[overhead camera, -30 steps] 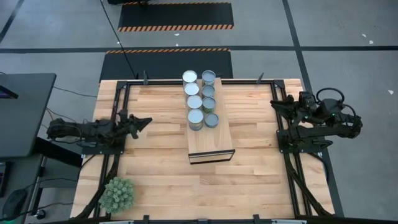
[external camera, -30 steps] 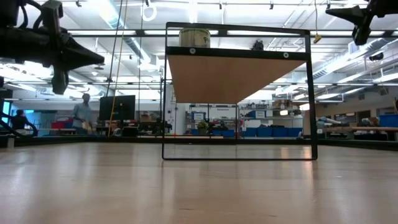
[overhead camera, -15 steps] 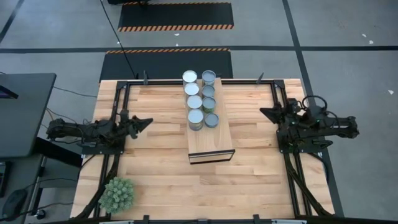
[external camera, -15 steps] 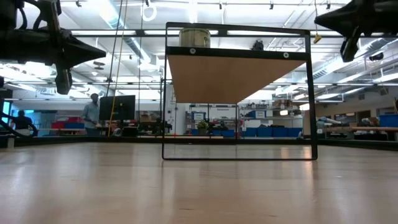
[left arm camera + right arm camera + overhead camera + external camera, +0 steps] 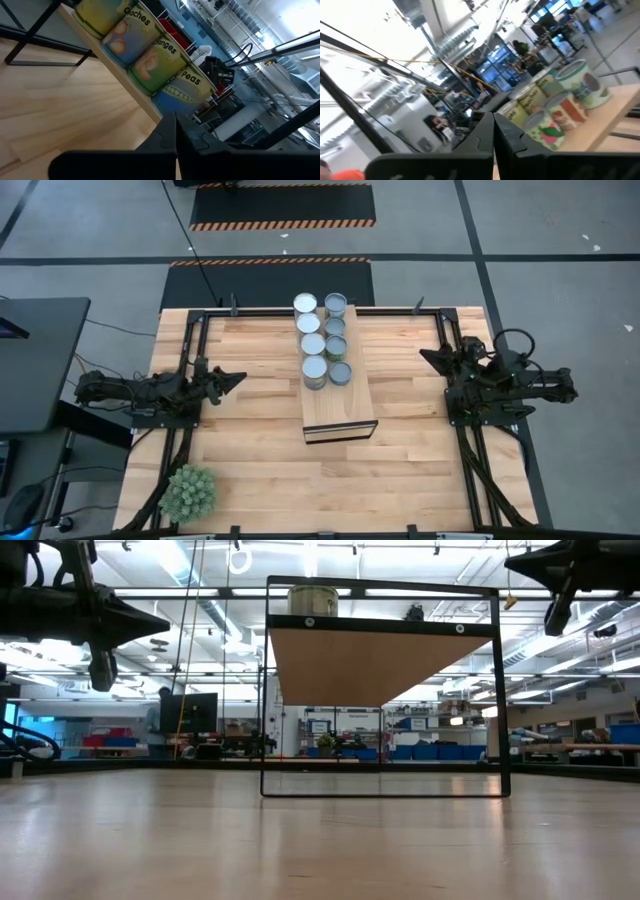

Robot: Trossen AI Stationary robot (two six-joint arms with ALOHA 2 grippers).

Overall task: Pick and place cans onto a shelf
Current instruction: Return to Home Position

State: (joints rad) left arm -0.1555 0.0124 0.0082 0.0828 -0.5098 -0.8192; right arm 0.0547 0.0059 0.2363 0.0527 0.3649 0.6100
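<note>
Cans (image 5: pixel 313 344), eight small metal cylinders, silvery-white and blue-grey, stand in two rows on the long light-wood shelf (image 5: pixel 340 408), bunched away from its dark-edged end; we judge the placing done.
We see the left gripper (image 5: pixel 238 376) and right gripper (image 5: pixel 424 357) at opposite sides of the butcher-block tabletop (image 5: pixel 250 442), well apart from the shelf, each with fingers pressed together on nothing. To park well, we would fold each arm back along its own side, slowly, never swinging toward the middle, since a nudge to the shelf could topple the rows.
</note>
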